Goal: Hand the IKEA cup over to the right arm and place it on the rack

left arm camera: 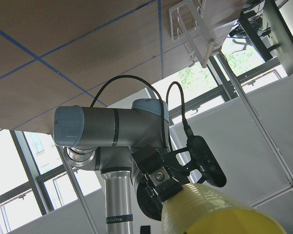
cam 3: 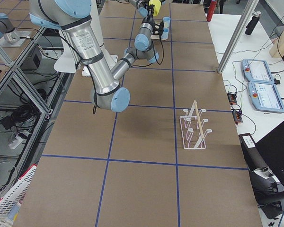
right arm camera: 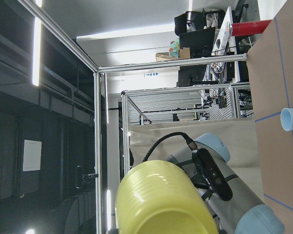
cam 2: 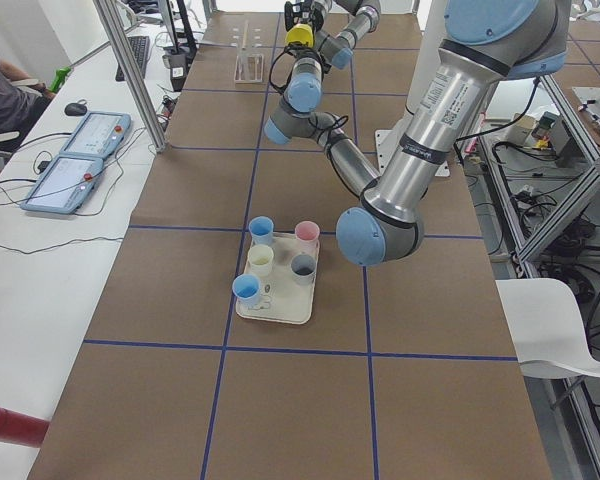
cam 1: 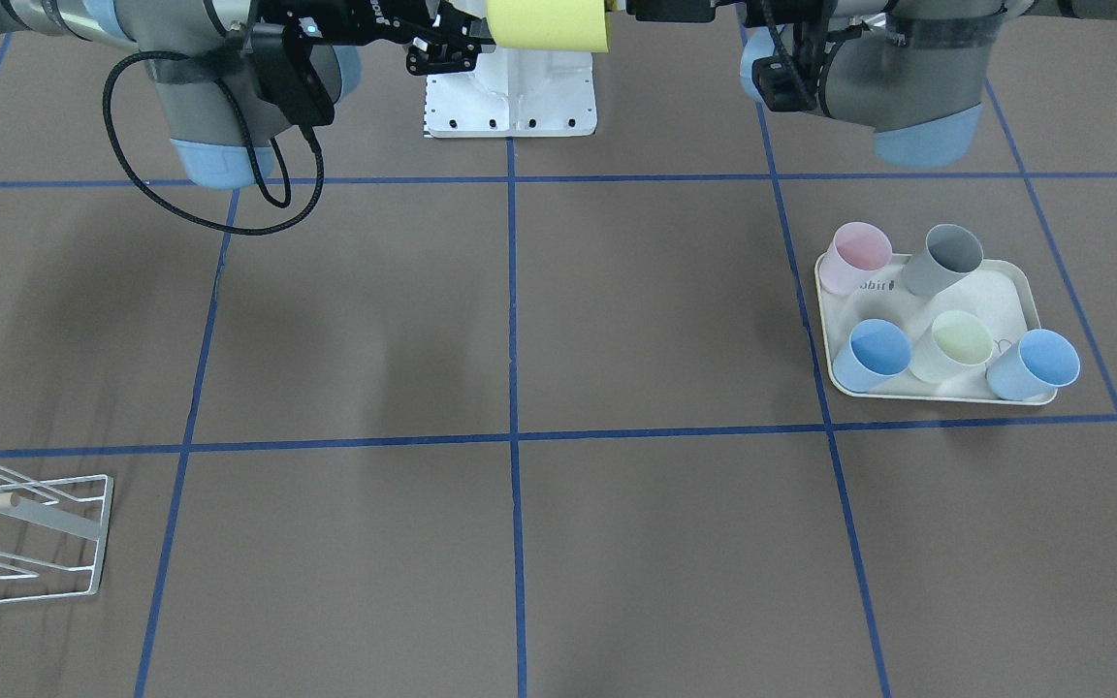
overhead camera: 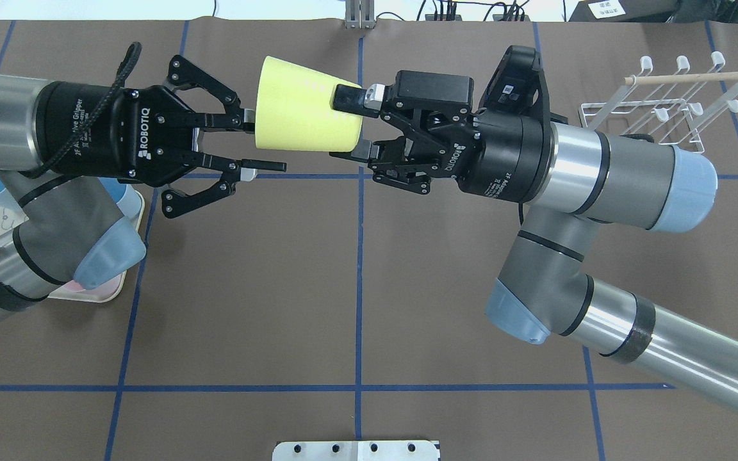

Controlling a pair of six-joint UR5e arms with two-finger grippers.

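Note:
The yellow cup (overhead camera: 305,115) is held on its side high above the table between both grippers. My right gripper (overhead camera: 343,125) is shut across its narrow base end. My left gripper (overhead camera: 266,143) is open at the wide rim, one finger at the mouth and the other outside below the wall. The cup also shows in the front view (cam 1: 547,24), the left wrist view (left arm camera: 215,212) and the right wrist view (right arm camera: 161,200). The white wire rack (overhead camera: 670,102) with its wooden dowel stands empty at the table's far right, and shows in the front view (cam 1: 25,523) and the right side view (cam 3: 195,125).
A cream tray (cam 1: 1024,281) on the robot's left side holds several cups in pink, grey, blue and pale yellow. It is partly hidden under my left arm in the overhead view (overhead camera: 87,294). Blue tape lines cross the brown table. The white robot base (cam 1: 510,97) sits at the near edge.

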